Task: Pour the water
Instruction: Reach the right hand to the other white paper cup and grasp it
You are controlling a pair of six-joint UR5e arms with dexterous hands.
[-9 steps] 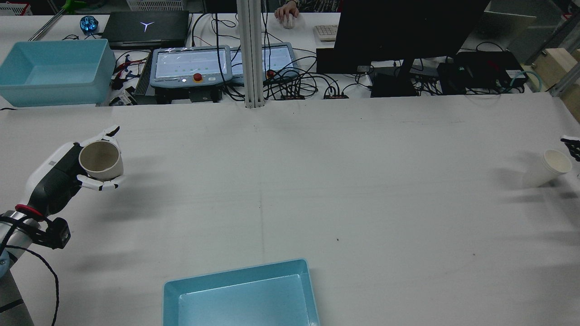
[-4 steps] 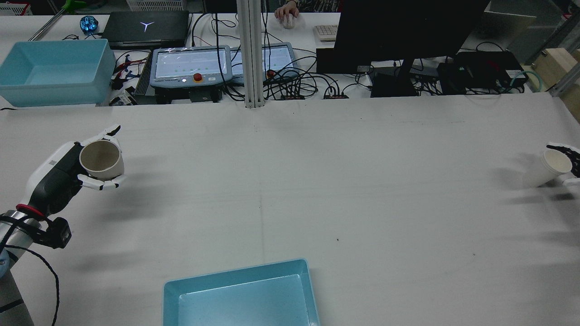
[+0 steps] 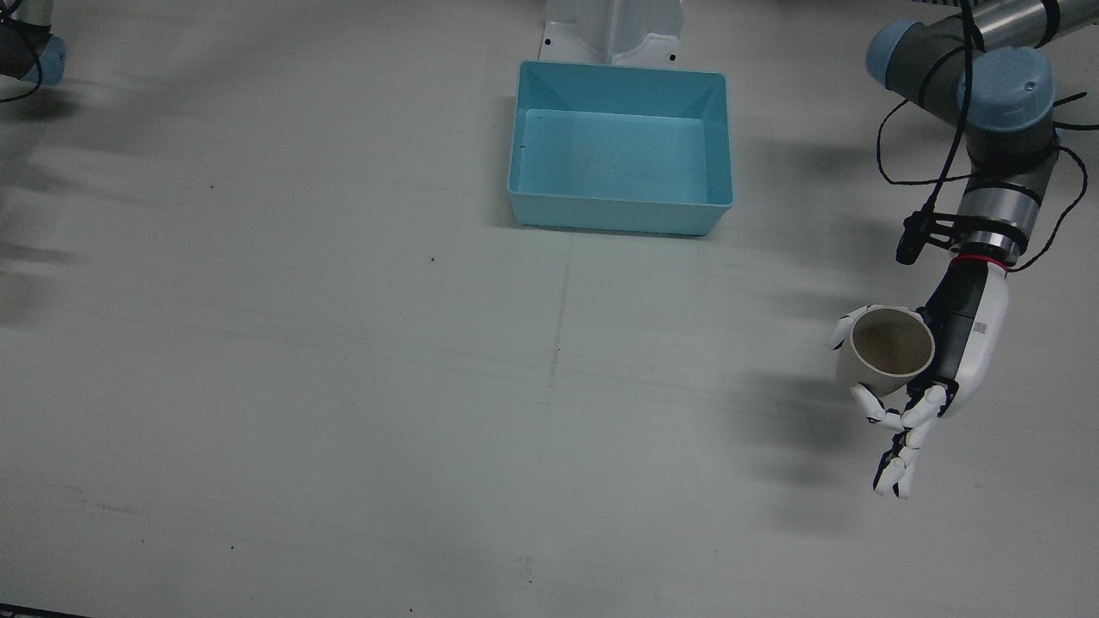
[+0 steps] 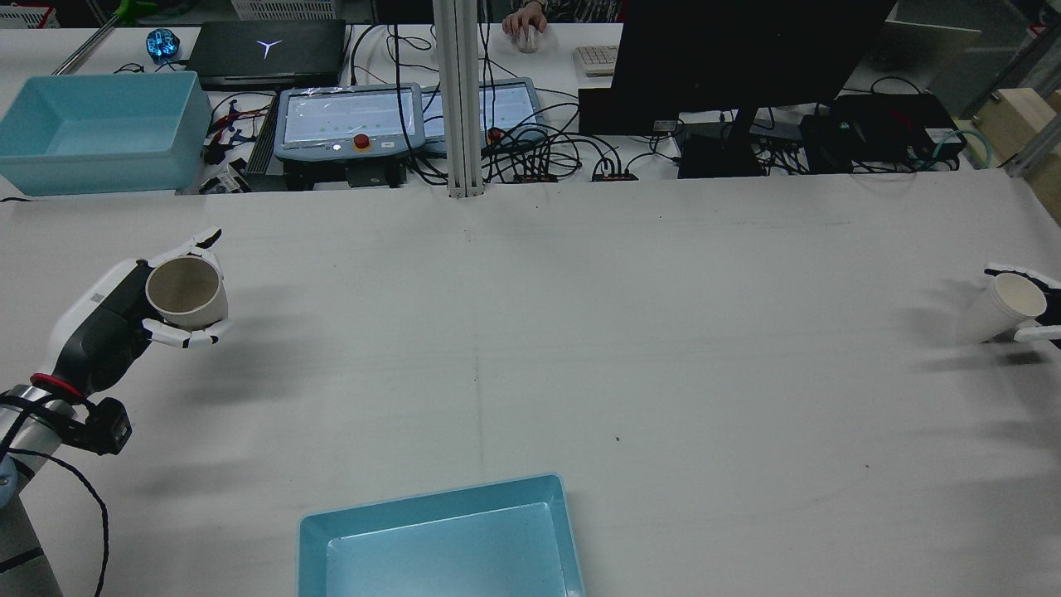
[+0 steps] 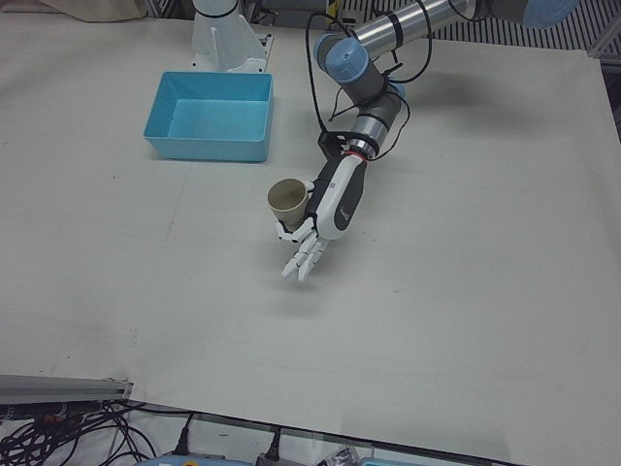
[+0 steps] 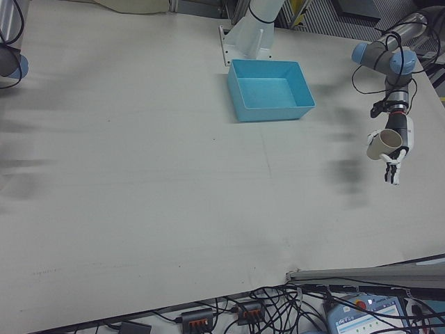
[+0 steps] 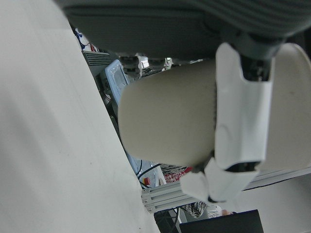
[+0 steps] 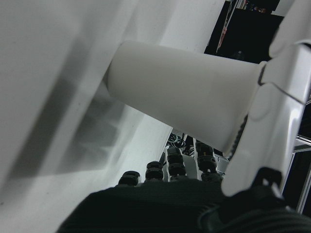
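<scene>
A beige cup [image 4: 186,292] is held upright above the surface [image 4: 580,332] by the left hand [image 4: 124,319], whose fingers [image 4: 178,338] are curled around its wall, at nine o'clock in the rear view. At three o'clock, against the far right edge, a white cup [image 4: 1005,307] is flanked by the right hand [image 4: 1046,311]; whether its fingers actually grip cannot be told. Between them the surface lies bare. A blue bin [image 4: 439,543] is set at six o'clock by the near edge.
</scene>
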